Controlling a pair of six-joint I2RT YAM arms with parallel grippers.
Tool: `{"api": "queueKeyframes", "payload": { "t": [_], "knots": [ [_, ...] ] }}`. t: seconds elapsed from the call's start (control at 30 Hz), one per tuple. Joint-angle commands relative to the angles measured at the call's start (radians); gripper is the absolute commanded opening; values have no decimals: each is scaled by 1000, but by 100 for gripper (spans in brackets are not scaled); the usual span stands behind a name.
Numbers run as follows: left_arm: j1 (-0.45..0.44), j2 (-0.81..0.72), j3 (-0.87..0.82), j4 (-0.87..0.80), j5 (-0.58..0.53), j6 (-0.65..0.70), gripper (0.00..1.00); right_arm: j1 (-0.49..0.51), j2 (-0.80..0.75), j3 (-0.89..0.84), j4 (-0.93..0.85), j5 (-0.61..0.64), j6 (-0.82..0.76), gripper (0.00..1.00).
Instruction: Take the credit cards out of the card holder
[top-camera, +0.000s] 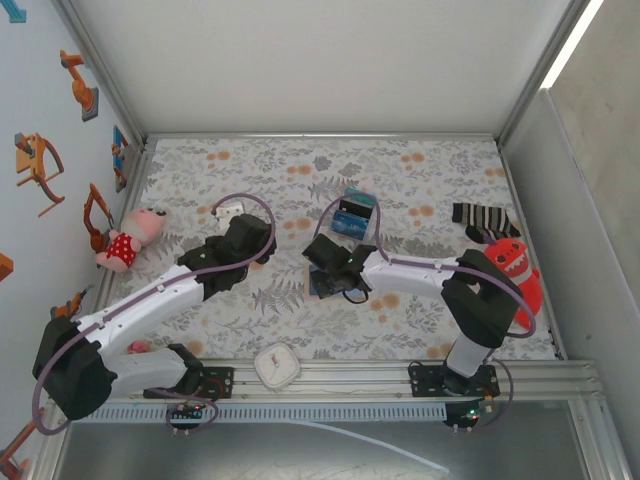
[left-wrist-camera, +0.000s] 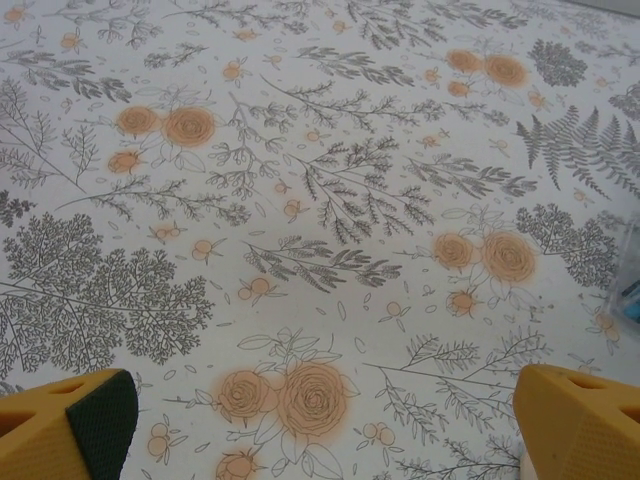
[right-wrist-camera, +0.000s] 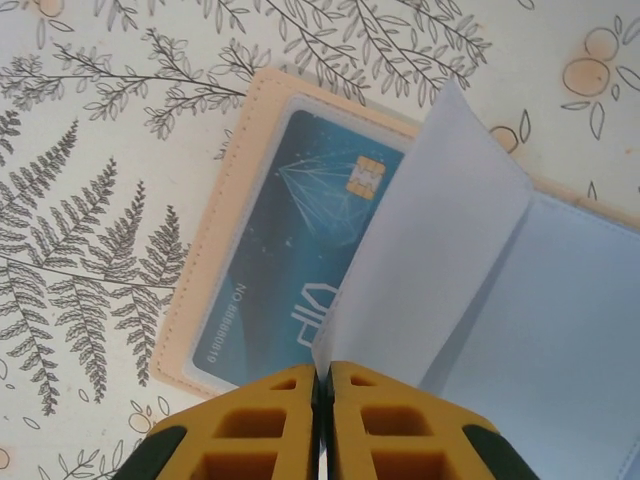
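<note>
- Right hand (right-wrist-camera: 321, 390) clenched on flap (right-wrist-camera: 440, 230) of holder (right-wrist-camera: 210, 270); I judge it's lifted to expose the card (right-wrist-camera: 290, 250).
- Left hand (left-wrist-camera: 320, 425) released, idle over tabletop (left-wrist-camera: 320, 150).

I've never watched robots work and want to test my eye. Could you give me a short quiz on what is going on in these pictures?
1. True or false: the right gripper is shut on an inner flap of the card holder.
2. What sits in the holder's clear pocket? A) a teal chip card B) a coin C) a key
3. Fill in: the left gripper hangs ____ above the floral tablecloth.
Key: 1 true; 2 A; 3 open.
</note>
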Motion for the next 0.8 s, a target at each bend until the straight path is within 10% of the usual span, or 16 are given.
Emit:
{"api": "queueKeyframes", "payload": {
  "t": [0.0, 0.77],
  "knots": [
    [-10, 21, 35, -21, -17, 38, 97, -12, -53, -27, -7, 36, 51, 10],
    [-63, 166, 101, -59, 6, 98, 97, -132, -213, -250, -7, 107, 155, 19]
  ]
}}
